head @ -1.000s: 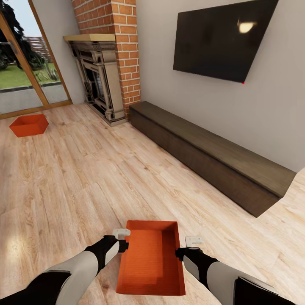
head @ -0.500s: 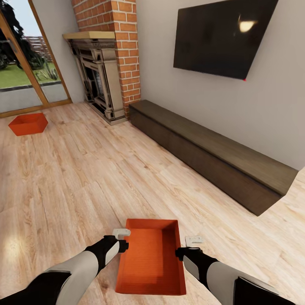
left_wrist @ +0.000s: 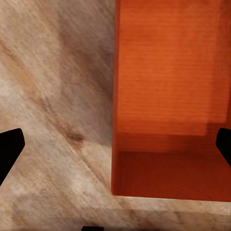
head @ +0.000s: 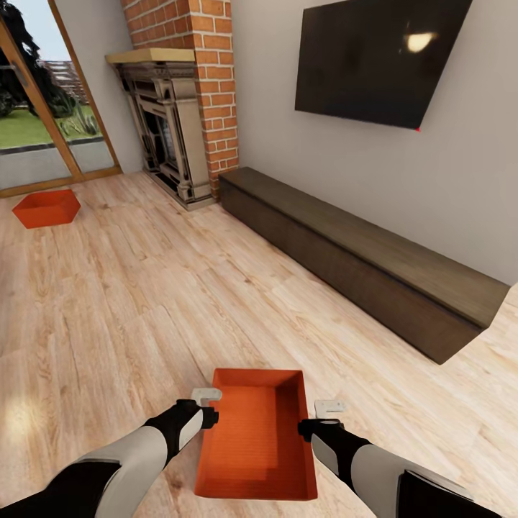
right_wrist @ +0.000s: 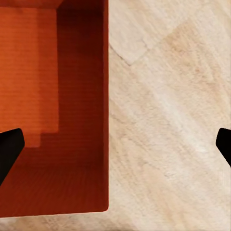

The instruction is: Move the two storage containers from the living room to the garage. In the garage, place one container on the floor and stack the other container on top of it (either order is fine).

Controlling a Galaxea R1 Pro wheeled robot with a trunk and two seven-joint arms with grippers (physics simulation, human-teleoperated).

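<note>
One orange-red storage container (head: pixel 255 439) lies on the living room's light wood floor (head: pixel 144 302) just in front of me, open side up. My left gripper (head: pixel 210 417) hangs over its left long wall and my right gripper (head: pixel 306 429) over its right long wall. In the left wrist view the left gripper (left_wrist: pixel 115 144) is open, with its black fingertips wide apart on either side of the container (left_wrist: pixel 168 96) wall. My right gripper (right_wrist: pixel 115 144) straddles the opposite container (right_wrist: pixel 48 96) wall the same way, also open. The second storage container (head: pixel 47 207) sits far off at the left near the glass doors (head: pixel 43 122).
A long dark wooden bench (head: pixel 360 266) runs along the right wall under a black TV (head: pixel 381 57). A brick fireplace (head: pixel 169 129) stands at the back. Open plank floor stretches between me and the far container.
The whole picture has shifted slightly, so the camera moved: the far container, bench and fireplace sit a little higher. Both arms and the near container keep their places in the view.
</note>
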